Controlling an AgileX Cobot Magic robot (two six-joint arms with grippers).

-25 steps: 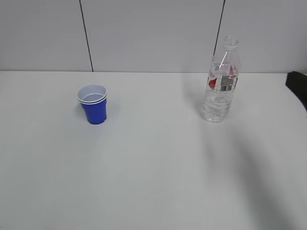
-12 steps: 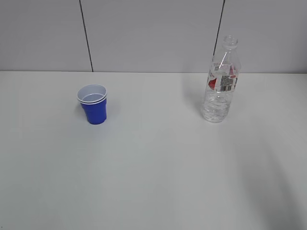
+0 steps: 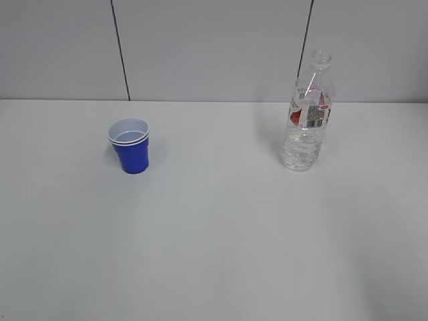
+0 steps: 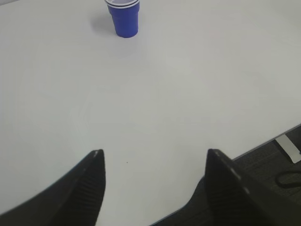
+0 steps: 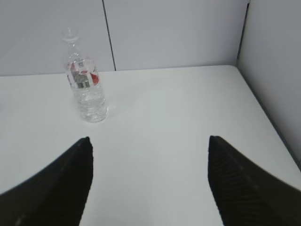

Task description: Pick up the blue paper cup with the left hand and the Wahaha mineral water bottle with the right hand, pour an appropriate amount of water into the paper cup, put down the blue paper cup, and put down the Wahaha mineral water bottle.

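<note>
The blue paper cup stands upright on the white table at the left; it also shows far ahead in the left wrist view. The Wahaha mineral water bottle stands upright at the right, capless, with water in its lower body; it also shows in the right wrist view. My left gripper is open and empty, far from the cup, near the table's front edge. My right gripper is open and empty, well back from the bottle. Neither arm shows in the exterior view.
The white table is backed by a grey panelled wall. The table's front edge and floor show at the lower right of the left wrist view. A side wall stands beyond the table's right edge.
A dark part of the right arm at the exterior view's right edge has moved out of view. The cup and the bottle have not moved.
</note>
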